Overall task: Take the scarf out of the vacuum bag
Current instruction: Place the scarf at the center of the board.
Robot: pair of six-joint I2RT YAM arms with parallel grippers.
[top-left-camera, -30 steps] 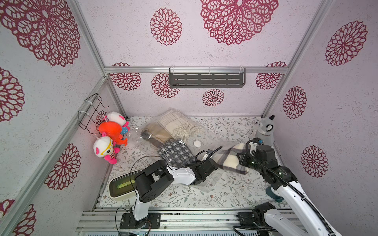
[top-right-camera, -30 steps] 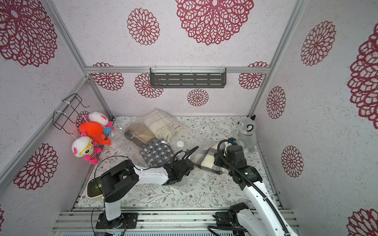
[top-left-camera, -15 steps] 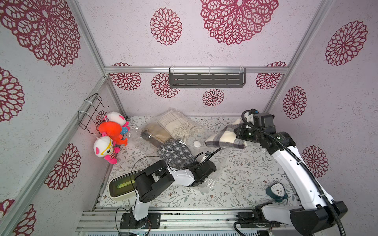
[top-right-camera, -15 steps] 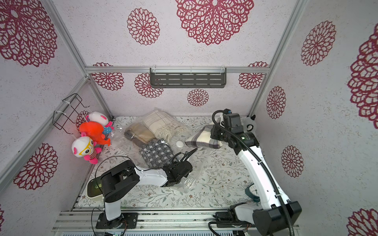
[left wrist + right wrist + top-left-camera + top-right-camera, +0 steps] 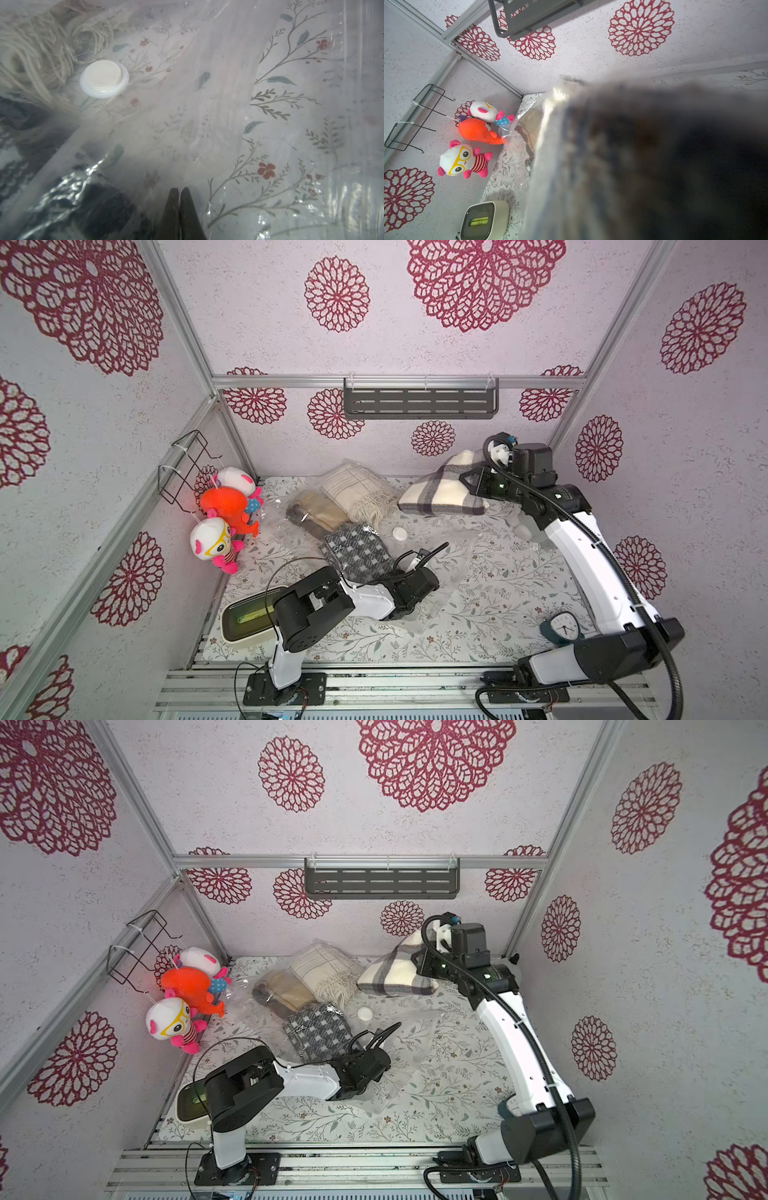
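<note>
Scarf (image 5: 440,493) (plaid, held aloft) sits clamped in right fingers (image 5: 468,480) — left fingers (image 5: 187,207) pinched shut on vacuum bag (image 5: 453,560).

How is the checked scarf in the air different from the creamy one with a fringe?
The checked scarf has broad grey bands; the creamy scarf is nearly plain, with a fringe. The checked scarf is held up by the right pincer, out of the vacuum bag; the creamy scarf lies inside it. Both are folded.

You see plaid scarf (image 5: 440,493), cream-and-grey, folded, aloft above table (image 5: 498,605), outside vacuum bag (image 5: 457,560), near back right corner; vacuum bag clear, crinkled, lying flat mid-table, white valve cap (image 5: 400,533) facing up.
</note>
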